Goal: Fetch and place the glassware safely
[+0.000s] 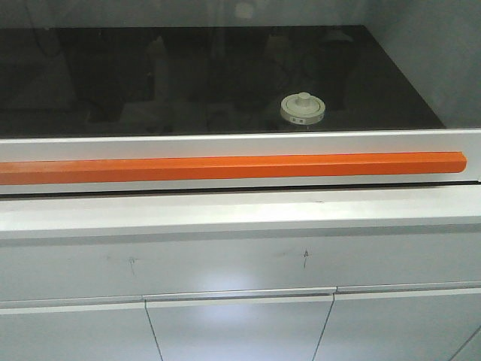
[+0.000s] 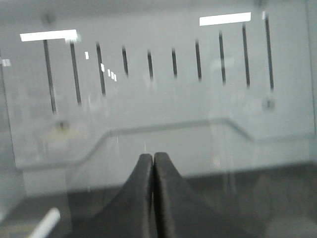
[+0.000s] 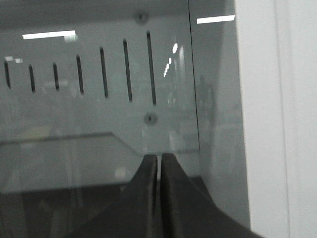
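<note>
Jar (image 1: 302,108) behind glass (image 1: 150,75), left tool (image 2: 152,157), right tool (image 3: 158,157) closed

A glossy black worktop (image 1: 188,75) lies behind a white rail (image 1: 225,141) carrying a long orange strip (image 1: 225,167), above a white ledge (image 1: 225,214) and white cabinet doors (image 1: 240,331). The grey rear panel (image 2: 158,114) has a row of dark vertical slots (image 2: 174,62), bright rectangular light reflections (image 2: 48,35) float across it, and a white upright (image 3: 262,119) bounds the right side.

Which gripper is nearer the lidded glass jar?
Cannot tell. The jar shows clearly only in the front view, without arms; left gripper and right gripper, jaws shut, face a slotted wall.
</note>
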Robot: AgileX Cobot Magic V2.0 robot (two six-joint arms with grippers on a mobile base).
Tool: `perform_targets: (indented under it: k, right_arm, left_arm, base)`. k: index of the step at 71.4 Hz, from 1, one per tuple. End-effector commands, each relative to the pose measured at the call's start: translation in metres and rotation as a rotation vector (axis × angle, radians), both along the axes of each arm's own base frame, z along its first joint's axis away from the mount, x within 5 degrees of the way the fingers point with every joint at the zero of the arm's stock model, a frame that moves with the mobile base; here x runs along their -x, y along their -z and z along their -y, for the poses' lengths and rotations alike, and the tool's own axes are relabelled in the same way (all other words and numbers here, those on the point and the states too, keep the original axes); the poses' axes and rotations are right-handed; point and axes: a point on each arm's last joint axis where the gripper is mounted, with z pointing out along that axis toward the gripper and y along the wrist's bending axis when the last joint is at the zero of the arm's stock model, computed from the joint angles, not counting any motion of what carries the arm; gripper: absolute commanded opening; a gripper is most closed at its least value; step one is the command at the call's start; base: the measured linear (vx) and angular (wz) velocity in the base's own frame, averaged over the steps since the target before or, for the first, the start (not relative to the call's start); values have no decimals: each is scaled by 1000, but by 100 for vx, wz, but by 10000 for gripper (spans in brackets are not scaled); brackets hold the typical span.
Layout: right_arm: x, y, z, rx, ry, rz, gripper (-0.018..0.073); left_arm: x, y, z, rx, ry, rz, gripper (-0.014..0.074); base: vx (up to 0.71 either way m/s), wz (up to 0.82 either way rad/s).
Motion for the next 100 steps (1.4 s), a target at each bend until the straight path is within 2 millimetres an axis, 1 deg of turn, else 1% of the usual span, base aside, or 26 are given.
perform_targets:
  k: [1, 9, 21, 28, 34, 37, 40, 43, 48, 58, 62, 69, 76, 82, 89, 100]
  right_arm:
    - [-21, -4, -1, 19, -4, -7, -4]
    - [-46, 10, 0, 17, -3, -110, -4]
    - [-77, 32, 1, 9, -4, -233, -4]
    - [-85, 42, 1, -8, 1, -312, -4]
    - [-88, 44, 1, -7, -2, -315, -4]
    - [-88, 46, 1, -4, -6, -294, -4]
    - [-86, 49, 0, -3, -14, -259, -4]
    - [-86, 60, -1, -4, -22, -249, -4]
    - [-84, 80, -2, -4, -36, -228, -4]
    - [-77, 118, -6, 5, -72, -178, -4]
    - [-77, 131, -7, 11, -83, -191, -4]
    - [-78, 153, -10, 59, -116, -249, -4]
    - [-85, 167, -14, 116, -162, -286, -4]
    - [-94, 173, -17, 118, -190, -272, -1]
    - [-103, 181, -19, 100, -215, -244, -1]
    - [-118, 201, -19, 93, -226, -247, -1]
  left_arm:
    - [-15, -8, 1, 1, 3, 33, -7]
    - [-31, 1, 1, 0, 3, -30, -7]
    - [-47, 16, 1, -2, 2, -142, -7]
    - [-55, 26, 1, -3, 0, -229, -7]
    - [-60, 34, 1, -3, -1, -289, -7]
    - [-61, 38, 1, 0, 0, -293, -7]
    - [-62, 43, 2, 0, 2, -281, -7]
    - [-62, 48, 2, 3, 5, -249, -7]
    - [-61, 62, 2, 10, 9, -217, -7]
    - [-56, 93, 2, 10, 11, -225, -7]
    - [-52, 108, 2, 17, 13, -238, -7]
    - [-46, 126, 3, 24, 16, -228, -7]
    - [-41, 136, 3, 25, 19, -189, -7]
    - [-37, 139, 3, 27, 21, -153, -7]
    - [-36, 139, 3, 27, 22, -131, -7]
    - [-36, 137, 3, 28, 22, -114, -7]
  base:
    - [0, 0]
    - [0, 0]
    - [0, 0]
    - [0, 0]
    - [0, 0]
    - [0, 0]
    - [0, 0]
    - [0, 0]
    - [0, 0]
    - [0, 0]
    - [0, 0]
    - [0, 0]
    - [0, 0]
    - [0, 0]
    - [0, 0]
    - [0, 0]
